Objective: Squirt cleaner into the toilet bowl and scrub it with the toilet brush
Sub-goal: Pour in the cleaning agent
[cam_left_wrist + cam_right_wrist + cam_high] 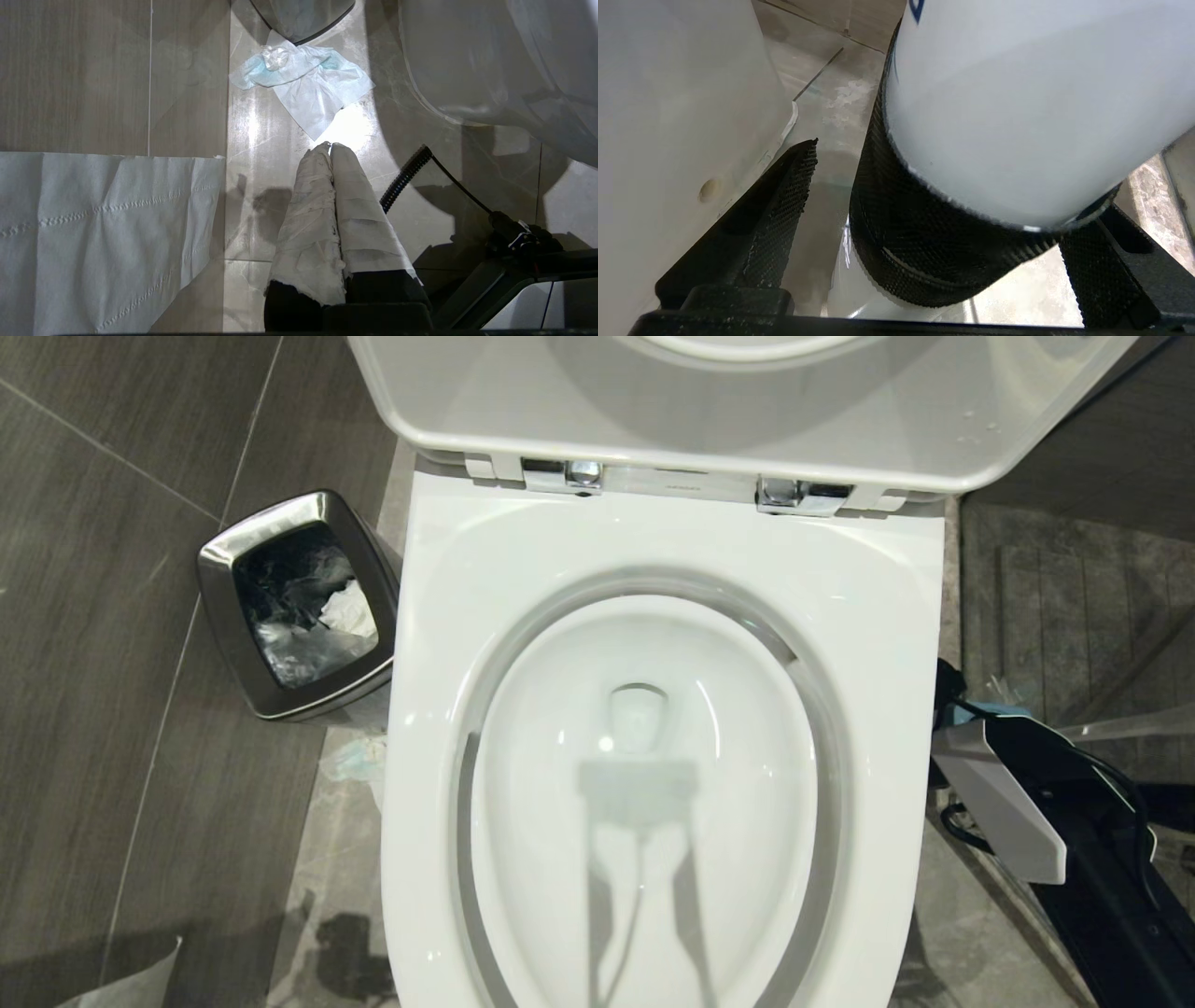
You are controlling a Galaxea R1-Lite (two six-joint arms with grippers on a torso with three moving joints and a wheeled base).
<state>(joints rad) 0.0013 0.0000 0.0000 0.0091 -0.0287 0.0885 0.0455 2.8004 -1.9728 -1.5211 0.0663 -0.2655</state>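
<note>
Low, right fingers splayed around white bottle.

Bright overhead light falls evenly in the head view; the toilet bowl gleams with small highlights, and a grey shadow of the robot's head and cables lies down its basin. The steel waste bin rim shows soft glare. In the left wrist view, a blown-out patch of glare sits on the floor tiles, with dark shadows nearby. The right wrist view is dim, and the white cylinder close to the lens is blurred.
</note>
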